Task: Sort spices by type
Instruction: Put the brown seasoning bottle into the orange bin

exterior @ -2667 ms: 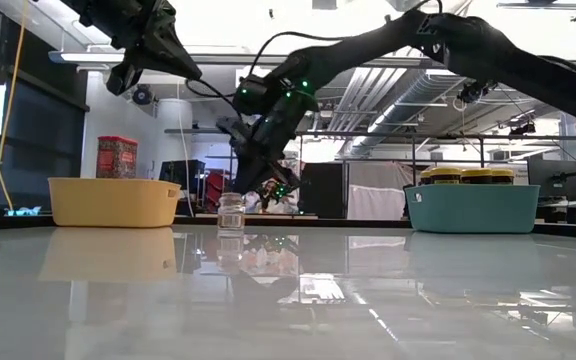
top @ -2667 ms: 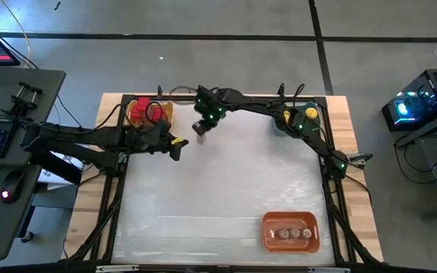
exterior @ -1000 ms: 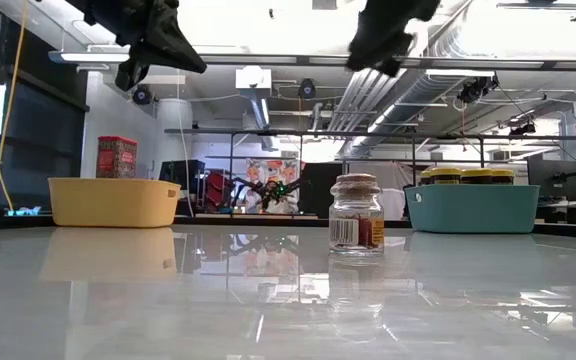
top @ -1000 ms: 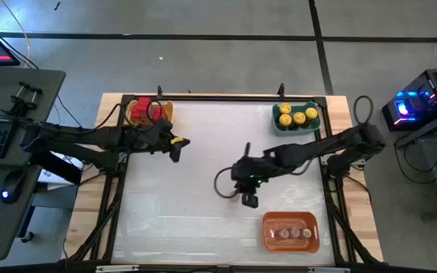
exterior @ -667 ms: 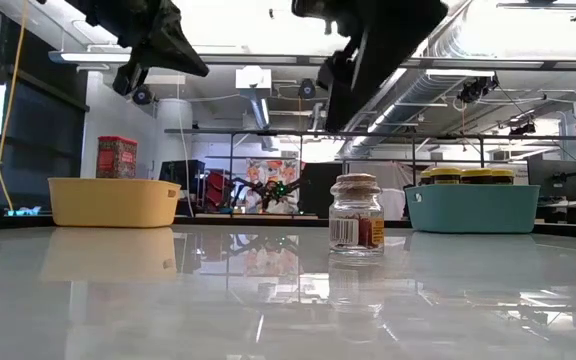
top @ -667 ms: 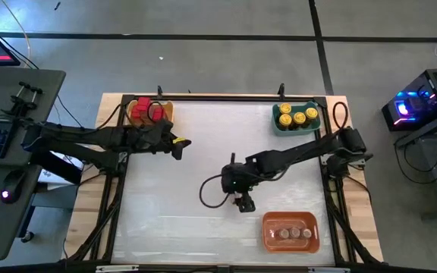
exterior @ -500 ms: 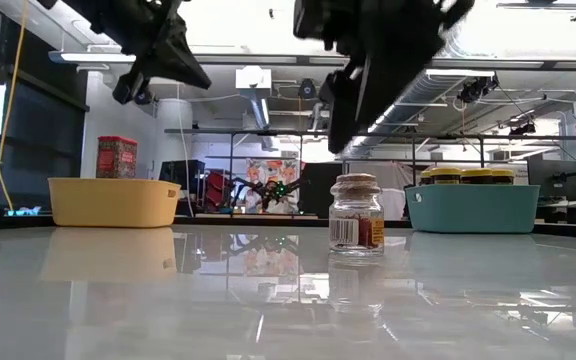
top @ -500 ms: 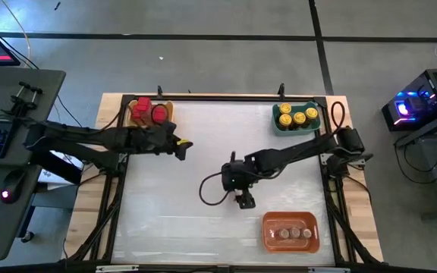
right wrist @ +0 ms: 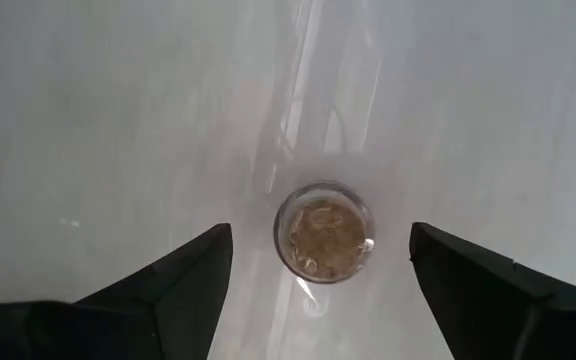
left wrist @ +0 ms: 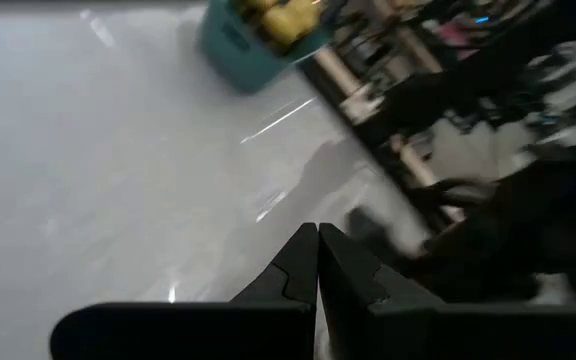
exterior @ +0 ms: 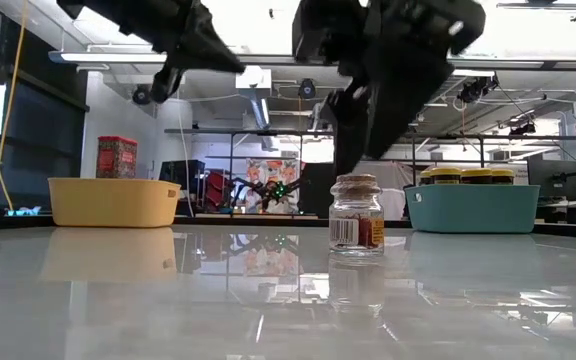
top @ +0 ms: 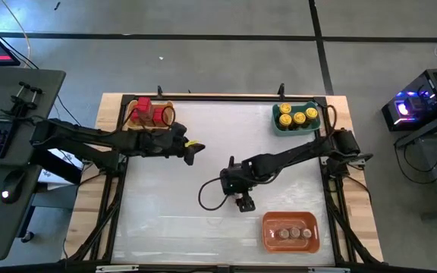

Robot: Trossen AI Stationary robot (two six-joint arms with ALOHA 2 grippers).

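The right gripper [right wrist: 320, 250] hangs directly above a small round jar with a grey-brown lid [right wrist: 324, 231], its two dark fingers [right wrist: 178, 275] spread wide on either side and clear of the glass. That jar [exterior: 356, 213] stands upright and alone on the pale table [top: 180, 220], unheld (a printed label shows on its side). Taking the jar as the landmark: an orange tray [top: 290, 232] holding more grey-brown jars lies near it, toward the table's front right corner; a teal tray [top: 295, 117] of yellow-lidded jars [top: 295, 117] sits well away at the back right corner; a yellow tray [top: 147, 114] with red boxes [top: 144, 106] sits well away at the back left corner. The left gripper [left wrist: 317, 262] hovers empty over the table between the jar and the yellow tray, its jaws pressed tightly together.
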